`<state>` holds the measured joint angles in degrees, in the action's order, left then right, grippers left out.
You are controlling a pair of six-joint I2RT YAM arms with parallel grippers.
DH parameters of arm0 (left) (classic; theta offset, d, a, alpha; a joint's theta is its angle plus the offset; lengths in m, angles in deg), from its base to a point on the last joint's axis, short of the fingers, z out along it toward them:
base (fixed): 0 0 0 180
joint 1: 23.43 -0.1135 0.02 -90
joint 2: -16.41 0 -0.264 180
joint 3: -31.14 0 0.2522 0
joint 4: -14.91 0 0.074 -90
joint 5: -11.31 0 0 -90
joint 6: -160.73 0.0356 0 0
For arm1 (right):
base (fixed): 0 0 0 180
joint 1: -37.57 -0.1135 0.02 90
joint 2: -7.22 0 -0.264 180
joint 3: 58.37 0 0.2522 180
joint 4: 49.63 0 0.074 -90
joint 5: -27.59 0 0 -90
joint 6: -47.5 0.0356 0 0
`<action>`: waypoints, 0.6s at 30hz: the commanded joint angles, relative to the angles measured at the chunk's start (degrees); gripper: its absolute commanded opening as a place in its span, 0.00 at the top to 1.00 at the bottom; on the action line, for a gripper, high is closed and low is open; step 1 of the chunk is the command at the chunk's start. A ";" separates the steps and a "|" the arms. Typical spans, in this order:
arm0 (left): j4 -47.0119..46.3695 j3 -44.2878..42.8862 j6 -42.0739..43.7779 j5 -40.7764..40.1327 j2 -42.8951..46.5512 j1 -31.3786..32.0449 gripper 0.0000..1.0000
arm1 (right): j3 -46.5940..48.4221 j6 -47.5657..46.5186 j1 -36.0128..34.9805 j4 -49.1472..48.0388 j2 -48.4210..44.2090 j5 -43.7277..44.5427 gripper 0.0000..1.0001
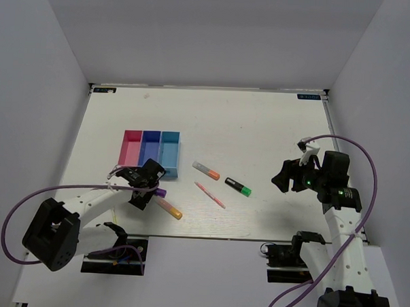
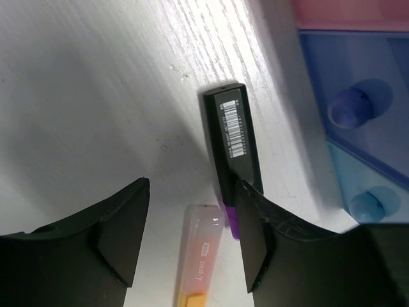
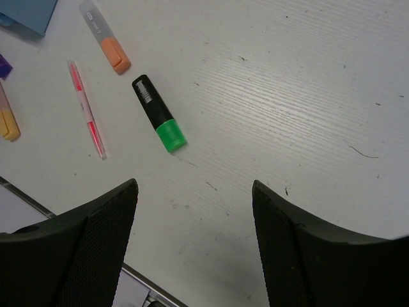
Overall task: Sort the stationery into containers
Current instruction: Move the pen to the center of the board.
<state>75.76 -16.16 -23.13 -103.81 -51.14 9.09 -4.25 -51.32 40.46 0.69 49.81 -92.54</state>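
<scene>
The containers (image 1: pixel 150 151) are a joined tray of pink, dark blue (image 2: pixel 358 77) and light blue compartments at mid-left. My left gripper (image 1: pixel 145 190) is open just in front of it, low over the table. The pink-and-orange marker (image 2: pixel 201 256) lies between its fingers (image 2: pixel 121 236), apart from both. The purple-capped black marker (image 2: pixel 231 137) lies along the inside of the right finger, its cap partly hidden. A grey-and-orange marker (image 1: pixel 206 170), a thin pink-red pen (image 1: pixel 210 194) and a black-and-green highlighter (image 3: pixel 158 115) lie mid-table. My right gripper (image 3: pixel 195 243) hangs open to their right, holding nothing.
The table's near edge (image 3: pixel 147 281) runs well to the near side of my right gripper. The pink-and-orange marker (image 1: pixel 168 208) lies close to that front edge. White walls close in the table on three sides.
</scene>
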 commanded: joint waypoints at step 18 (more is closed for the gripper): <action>-1.21 -2.75 -2.29 -4.67 0.75 1.94 0.35 | -0.37 -0.14 -0.70 -0.26 0.57 0.16 0.25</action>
<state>73.68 -16.41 -24.68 -105.50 -51.73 10.75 -4.28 -51.30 40.13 0.69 50.10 -92.54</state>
